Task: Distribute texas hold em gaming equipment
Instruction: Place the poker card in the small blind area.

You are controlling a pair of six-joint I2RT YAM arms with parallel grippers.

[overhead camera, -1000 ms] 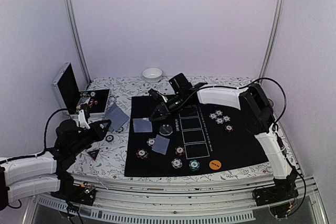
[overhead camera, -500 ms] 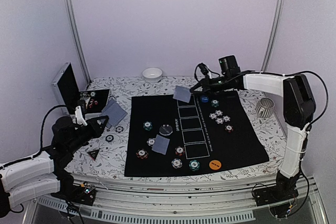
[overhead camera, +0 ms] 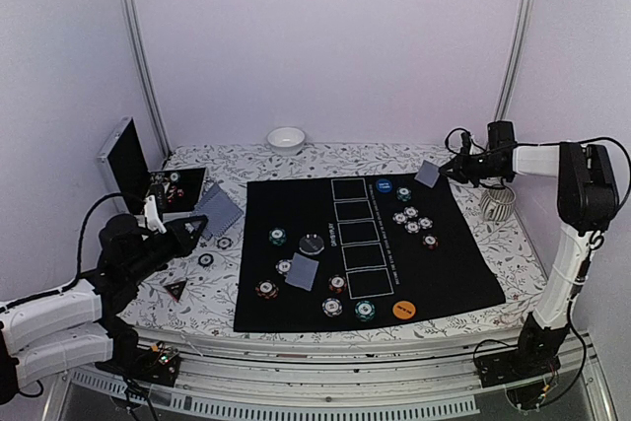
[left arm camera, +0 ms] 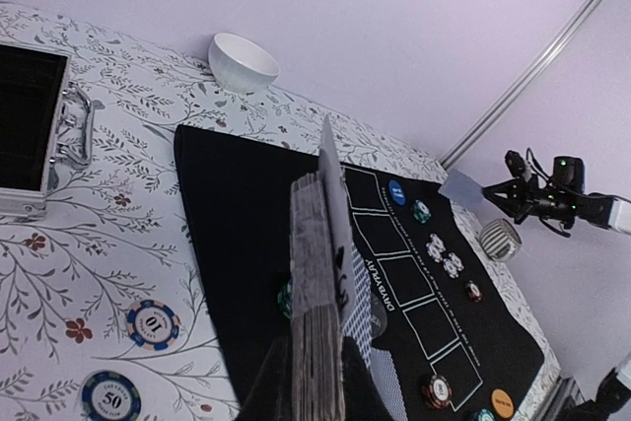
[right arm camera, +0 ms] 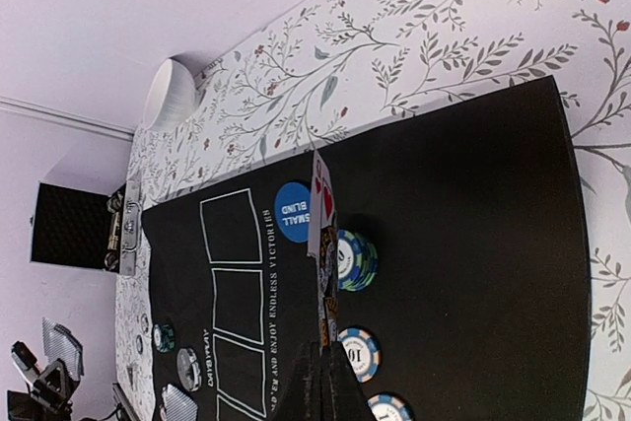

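Observation:
My left gripper (overhead camera: 195, 233) is shut on the deck of grey-blue-backed cards (overhead camera: 218, 210), held above the table left of the black mat (overhead camera: 454, 273). In the left wrist view the deck (left arm camera: 315, 283) stands edge-on between the fingers. My right gripper (overhead camera: 456, 169) is shut on a single card (overhead camera: 429, 174), held in the air off the mat's far right corner. In the right wrist view this card (right arm camera: 321, 234) is edge-on above the blue button (right arm camera: 293, 212) and a green chip stack (right arm camera: 357, 259). One card (overhead camera: 303, 271) lies on the mat among chips, a black disc (overhead camera: 312, 244) and an orange button (overhead camera: 402, 310).
The open silver case (overhead camera: 128, 167) stands at the far left and a white bowl (overhead camera: 286, 139) at the back. A striped cup (overhead camera: 498, 204) lies right of the mat. A triangle marker (overhead camera: 175, 290) and two chips (overhead camera: 205, 259) lie left of the mat.
My right gripper lifted a card from the mat's left part and carried it right, past the mat's far right corner. The left arm has barely moved.

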